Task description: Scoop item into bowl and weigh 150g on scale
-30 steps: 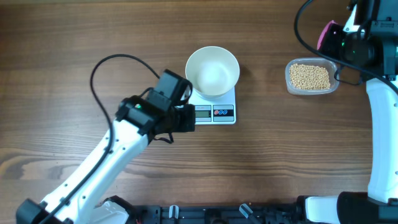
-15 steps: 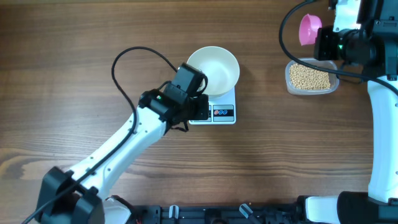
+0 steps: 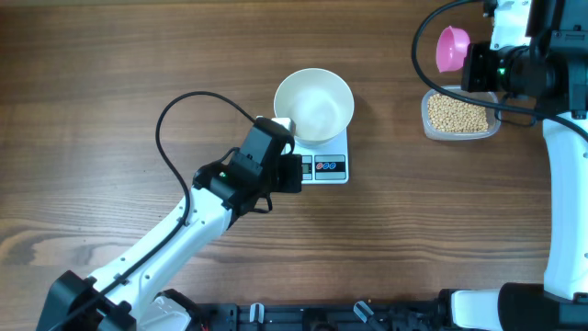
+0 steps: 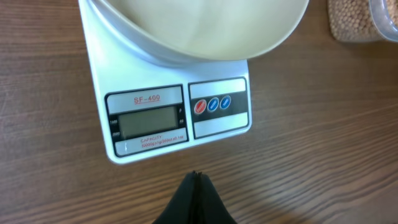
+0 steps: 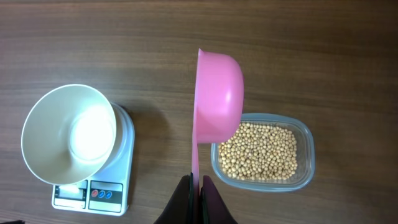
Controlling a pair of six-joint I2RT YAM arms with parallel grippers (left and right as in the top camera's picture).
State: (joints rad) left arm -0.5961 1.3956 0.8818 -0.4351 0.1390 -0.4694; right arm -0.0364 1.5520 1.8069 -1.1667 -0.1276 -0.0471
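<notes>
Pink scoop (image 5: pixel 217 93) beside the beans (image 5: pixel 258 152)
Your right hand (image 5: pixel 198 186) clamps its handle, beans just ahead; your left hand (image 4: pixel 194 180), closed empty, faces the scale (image 4: pixel 149 121).

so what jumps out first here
The pink scoop, gripped edge-on by the right gripper, hangs close to the tub of beans at far right. In the middle an empty white bowl sits on the scale, with the shut left gripper just in front of it.

Bowl (image 3: pixel 314 104), seemingly empty, atop scale (image 3: pixel 329 167) — beans (image 3: pixel 457 113) apart.
</notes>
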